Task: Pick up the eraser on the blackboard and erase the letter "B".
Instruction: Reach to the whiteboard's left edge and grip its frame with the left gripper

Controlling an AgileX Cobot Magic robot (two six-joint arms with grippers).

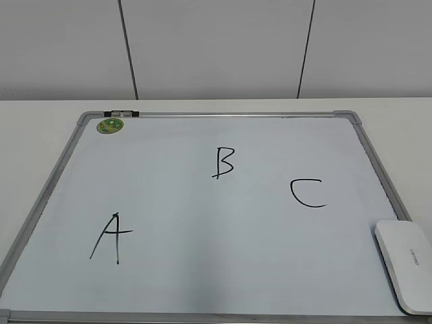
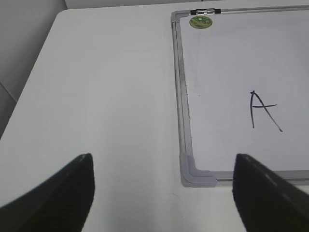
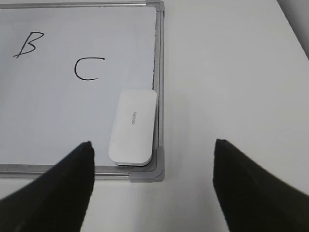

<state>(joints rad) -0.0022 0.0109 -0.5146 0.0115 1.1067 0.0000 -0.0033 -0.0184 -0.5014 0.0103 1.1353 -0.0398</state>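
Observation:
The blackboard (image 1: pixel 202 223) is a white board with a silver-grey frame lying flat on the table. The letter "B" (image 1: pixel 223 162) is drawn in black near its middle, and it also shows in the right wrist view (image 3: pixel 29 44). The white eraser (image 1: pixel 407 263) lies at the board's near right corner, partly over the frame; it also shows in the right wrist view (image 3: pixel 133 126). My right gripper (image 3: pixel 153 145) is open and empty, hovering just short of the eraser. My left gripper (image 2: pixel 163 157) is open and empty over the table by the board's near left corner (image 2: pixel 195 173). Neither gripper shows in the exterior view.
A black "A" (image 1: pixel 111 236) is at the board's near left and a black "C" (image 1: pixel 307 192) at the right. A round green magnet (image 1: pixel 110 125) sits in the far left corner beside a metal clip (image 1: pixel 121 113). White table (image 2: pixel 106 96) surrounds the board.

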